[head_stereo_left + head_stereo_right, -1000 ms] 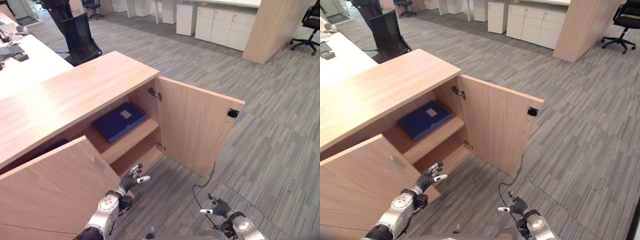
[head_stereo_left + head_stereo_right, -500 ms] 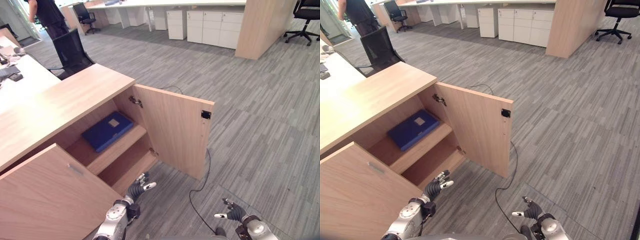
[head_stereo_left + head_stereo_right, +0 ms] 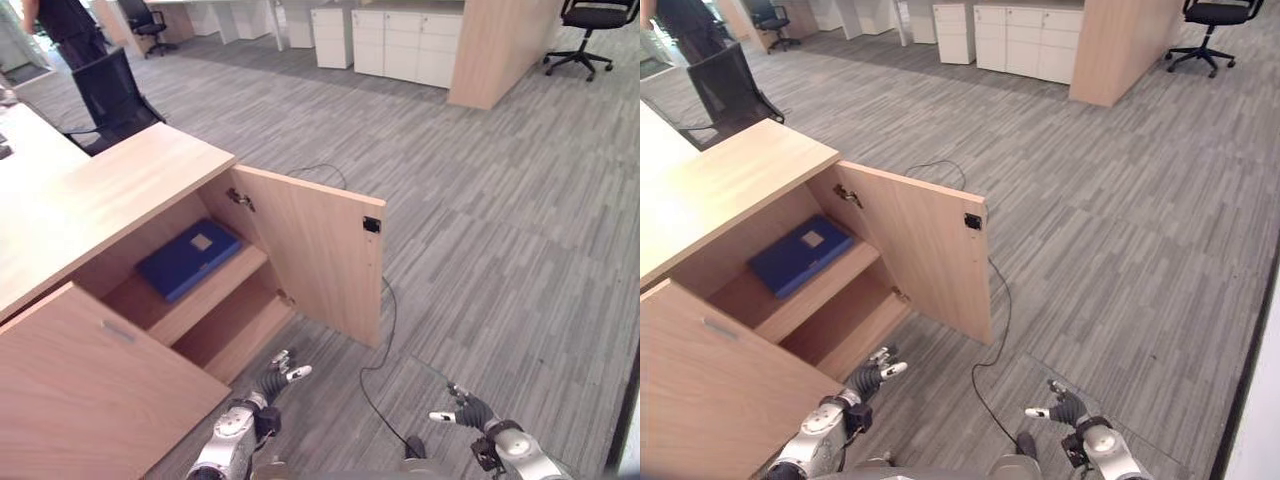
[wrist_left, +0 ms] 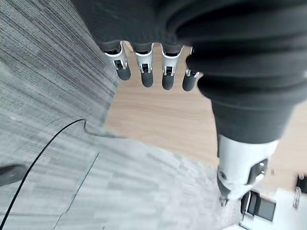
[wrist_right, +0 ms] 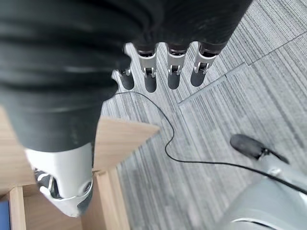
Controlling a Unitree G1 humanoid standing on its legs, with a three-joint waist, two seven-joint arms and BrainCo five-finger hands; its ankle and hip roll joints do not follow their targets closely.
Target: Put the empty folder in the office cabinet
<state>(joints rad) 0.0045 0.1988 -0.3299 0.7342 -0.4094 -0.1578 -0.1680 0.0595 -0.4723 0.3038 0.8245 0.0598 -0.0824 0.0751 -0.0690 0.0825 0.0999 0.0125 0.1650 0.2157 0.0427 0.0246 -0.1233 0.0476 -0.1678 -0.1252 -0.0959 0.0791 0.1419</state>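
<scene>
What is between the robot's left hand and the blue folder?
In the left eye view, the shelf's front edge and the lower compartment lie between the left hand and the blue folder.

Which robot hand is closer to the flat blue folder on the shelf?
Left. The left hand hangs low in front of the open light wooden cabinet, below the flat blue folder on its upper shelf. The right hand hangs over the grey carpet, farther off past the open door.
</scene>
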